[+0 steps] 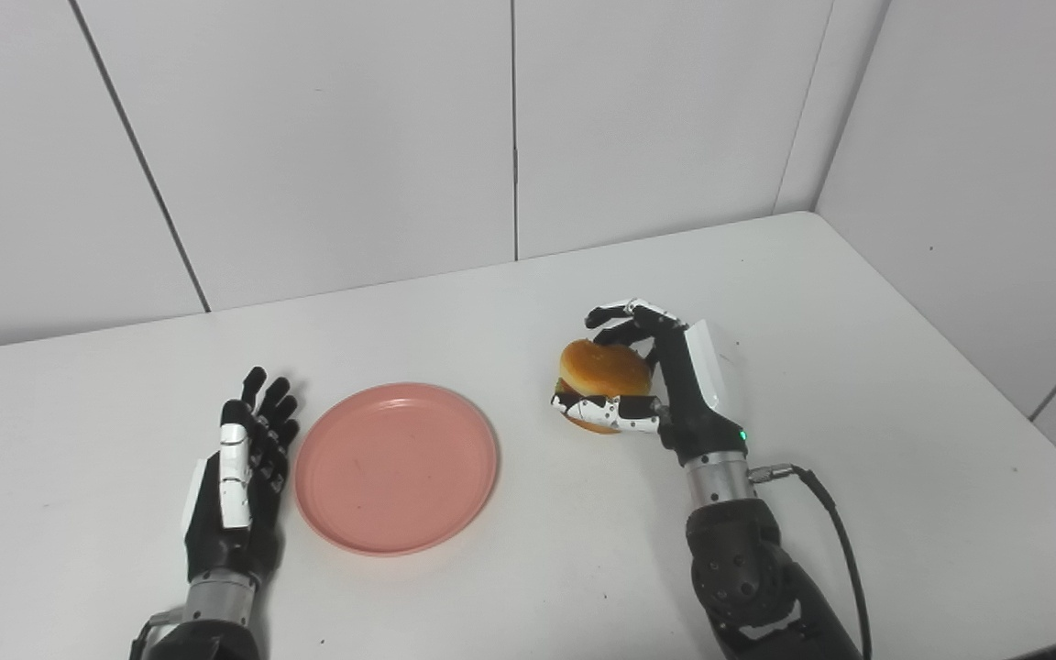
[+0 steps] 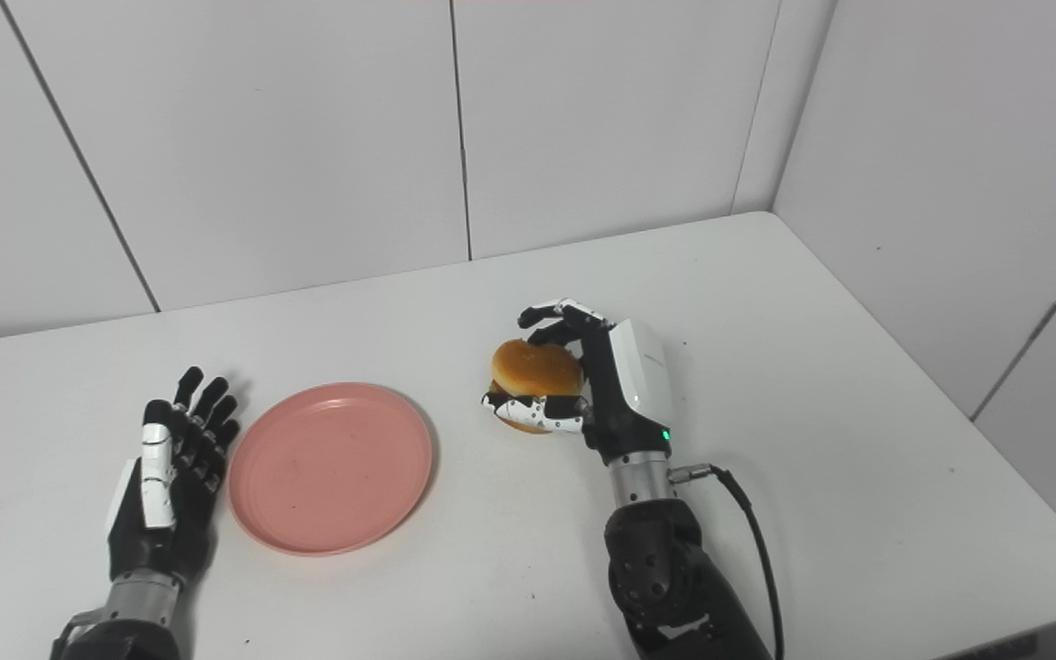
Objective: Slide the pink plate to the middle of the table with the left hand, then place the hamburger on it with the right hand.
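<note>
The pink plate (image 1: 396, 468) lay empty around the middle of the counter, so the hamburger step was in hand. The left hand (image 1: 239, 481) rested spread just beside its rim. The right hand (image 1: 652, 385) clasped the hamburger (image 1: 603, 374); it probably needed carrying leftward over the plate, then releasing.

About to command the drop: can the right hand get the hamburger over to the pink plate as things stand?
Probably yes. The right hand grips the hamburger; bare table separates it from the empty pink plate.
</note>
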`<action>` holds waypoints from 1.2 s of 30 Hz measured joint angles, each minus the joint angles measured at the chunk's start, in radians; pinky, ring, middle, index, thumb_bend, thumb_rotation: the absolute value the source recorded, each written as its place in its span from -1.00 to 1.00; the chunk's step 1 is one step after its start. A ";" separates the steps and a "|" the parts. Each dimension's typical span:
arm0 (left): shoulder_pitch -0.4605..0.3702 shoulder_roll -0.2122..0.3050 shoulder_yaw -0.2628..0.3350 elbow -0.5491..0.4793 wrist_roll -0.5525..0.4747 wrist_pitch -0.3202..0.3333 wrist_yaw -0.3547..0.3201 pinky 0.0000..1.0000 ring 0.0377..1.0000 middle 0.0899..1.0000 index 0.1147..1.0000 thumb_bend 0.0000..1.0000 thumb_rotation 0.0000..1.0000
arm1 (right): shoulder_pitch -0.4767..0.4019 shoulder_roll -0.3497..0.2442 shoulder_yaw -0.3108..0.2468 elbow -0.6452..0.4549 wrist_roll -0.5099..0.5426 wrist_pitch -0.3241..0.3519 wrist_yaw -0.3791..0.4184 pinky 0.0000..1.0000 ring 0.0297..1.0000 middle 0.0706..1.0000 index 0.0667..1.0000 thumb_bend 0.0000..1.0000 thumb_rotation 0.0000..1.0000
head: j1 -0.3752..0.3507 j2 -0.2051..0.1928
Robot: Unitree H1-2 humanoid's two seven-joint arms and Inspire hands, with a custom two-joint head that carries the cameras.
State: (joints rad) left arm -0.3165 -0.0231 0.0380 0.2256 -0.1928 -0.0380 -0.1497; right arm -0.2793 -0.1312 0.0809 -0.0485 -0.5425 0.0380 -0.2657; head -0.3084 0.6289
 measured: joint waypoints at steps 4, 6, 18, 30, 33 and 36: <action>0.006 -0.013 -0.007 -0.006 0.021 0.000 0.020 0.99 0.93 0.90 0.90 0.24 1.00 | -0.039 0.005 0.009 0.011 0.010 0.036 0.062 -0.50 -0.32 -0.12 0.05 0.01 -1.00 | 0.028 0.000; 0.008 -0.019 -0.008 -0.010 0.023 0.000 0.029 0.97 0.92 0.89 0.89 0.25 1.00 | -0.057 0.005 0.017 0.017 0.009 0.037 0.081 -0.47 -0.31 -0.09 0.05 0.01 -1.00 | 0.043 -0.002; 0.023 -0.053 -0.031 -0.025 0.059 -0.002 0.067 0.96 0.88 0.85 0.87 0.21 1.00 | -0.083 0.025 0.101 0.050 0.059 0.032 0.184 -0.56 -0.23 -0.07 -0.09 0.03 -1.00 | 0.169 -0.006; 0.020 -0.088 -0.068 0.001 0.134 -0.042 0.113 1.00 0.88 0.86 0.88 0.27 1.00 | -0.119 0.059 0.171 0.094 0.047 0.030 0.207 -0.56 -0.24 -0.06 -0.10 0.03 -1.00 | 0.290 -0.015; 0.015 -0.092 -0.070 0.010 0.136 -0.046 0.118 1.00 0.87 0.85 0.86 0.27 1.00 | -0.131 0.066 0.185 0.110 0.044 0.030 0.213 -0.55 -0.23 -0.06 -0.10 0.03 -1.00 | 0.307 -0.020; 0.008 -0.098 -0.071 0.027 0.136 -0.058 0.131 1.00 0.85 0.83 0.85 0.22 1.00 | -0.153 0.072 0.197 0.131 0.044 0.022 0.212 -0.59 -0.22 -0.07 -0.10 0.03 -1.00 | 0.310 -0.025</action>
State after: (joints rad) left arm -0.3083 -0.1212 -0.0325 0.2523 -0.0565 -0.0965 -0.0185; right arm -0.4320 -0.0589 0.2779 0.0825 -0.4986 0.0595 -0.0541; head 0.0015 0.6044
